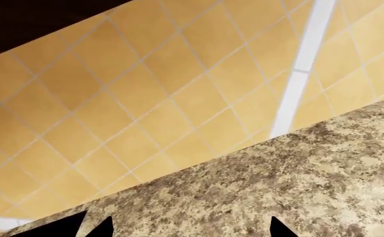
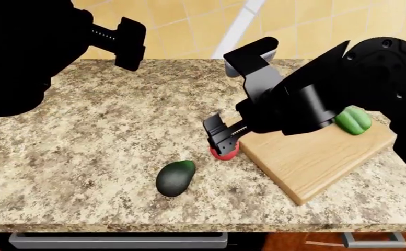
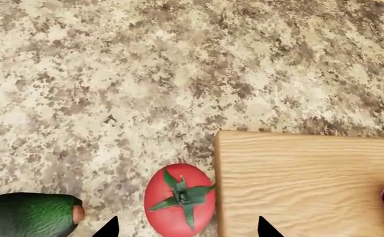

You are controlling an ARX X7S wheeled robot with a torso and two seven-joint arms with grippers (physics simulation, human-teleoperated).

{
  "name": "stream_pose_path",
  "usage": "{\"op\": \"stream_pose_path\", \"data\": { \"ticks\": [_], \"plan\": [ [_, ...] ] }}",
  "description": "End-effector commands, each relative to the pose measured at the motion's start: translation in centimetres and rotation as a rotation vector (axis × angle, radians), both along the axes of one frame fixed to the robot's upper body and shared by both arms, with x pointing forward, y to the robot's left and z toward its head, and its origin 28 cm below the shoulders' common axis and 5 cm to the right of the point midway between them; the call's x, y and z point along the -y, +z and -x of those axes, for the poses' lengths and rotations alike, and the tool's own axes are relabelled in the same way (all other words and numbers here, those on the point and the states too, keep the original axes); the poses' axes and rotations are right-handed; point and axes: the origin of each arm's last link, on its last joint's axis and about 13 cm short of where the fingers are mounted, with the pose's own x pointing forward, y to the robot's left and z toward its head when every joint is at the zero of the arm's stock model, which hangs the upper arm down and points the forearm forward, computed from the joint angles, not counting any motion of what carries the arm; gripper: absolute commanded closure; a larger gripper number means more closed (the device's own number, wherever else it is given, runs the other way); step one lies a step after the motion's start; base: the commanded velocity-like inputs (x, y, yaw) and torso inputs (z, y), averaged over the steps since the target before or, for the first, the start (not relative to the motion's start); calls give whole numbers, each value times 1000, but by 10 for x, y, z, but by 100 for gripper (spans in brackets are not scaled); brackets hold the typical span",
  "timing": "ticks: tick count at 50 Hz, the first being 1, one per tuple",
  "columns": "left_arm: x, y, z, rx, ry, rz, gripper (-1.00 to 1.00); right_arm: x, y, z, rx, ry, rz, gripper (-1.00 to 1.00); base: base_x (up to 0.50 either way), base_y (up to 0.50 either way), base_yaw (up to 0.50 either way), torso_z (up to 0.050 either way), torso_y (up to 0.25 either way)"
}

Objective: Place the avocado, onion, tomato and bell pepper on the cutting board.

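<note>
Currently right gripper (image 2: 221, 137) hangs over the tomato (image 3: 179, 198), jaws spread, nothing held. Tomato touches the cutting board (image 2: 314, 157) edge on the counter (image 2: 84, 157). Risk: glossy round fruit rolls toward the avocado (image 2: 175, 178). Bell pepper (image 2: 353, 120) on board. Left gripper (image 1: 178, 232): nothing held.

My head camera looks forward and down over the counter (image 2: 84, 157) from above both arms. My right wrist camera faces straight down, close over the tomato (image 3: 179, 199) and cutting board (image 3: 297, 182) edge, which the head view shares. My left wrist camera angles across countertop toward the tiled wall (image 1: 146, 98).
</note>
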Motion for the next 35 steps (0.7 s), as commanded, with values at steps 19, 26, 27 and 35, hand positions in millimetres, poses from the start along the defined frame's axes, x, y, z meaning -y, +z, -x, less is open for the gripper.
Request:
{"op": "stream_pose_path", "data": {
  "ticks": [19,26,27,35],
  "plan": [
    [-2,-2,0,-5,-1,6,-100,-13,-24,-12,-21,20,56,-100,0,0,0,0,0],
    [-2,-4,-1,-8,1,8,-100,-12,-29,-16,-26,5,69,-100,0,0,0,0,0],
    [-2,-4,-1,-8,-1,8,-100,-12,-29,-17,-24,4,72,-100,0,0,0,0,0],
    [-2,-4,-1,-8,-3,6,-100,-15,-35,-15,-42,18,87,-100,0,0,0,0,0]
  ]
}}
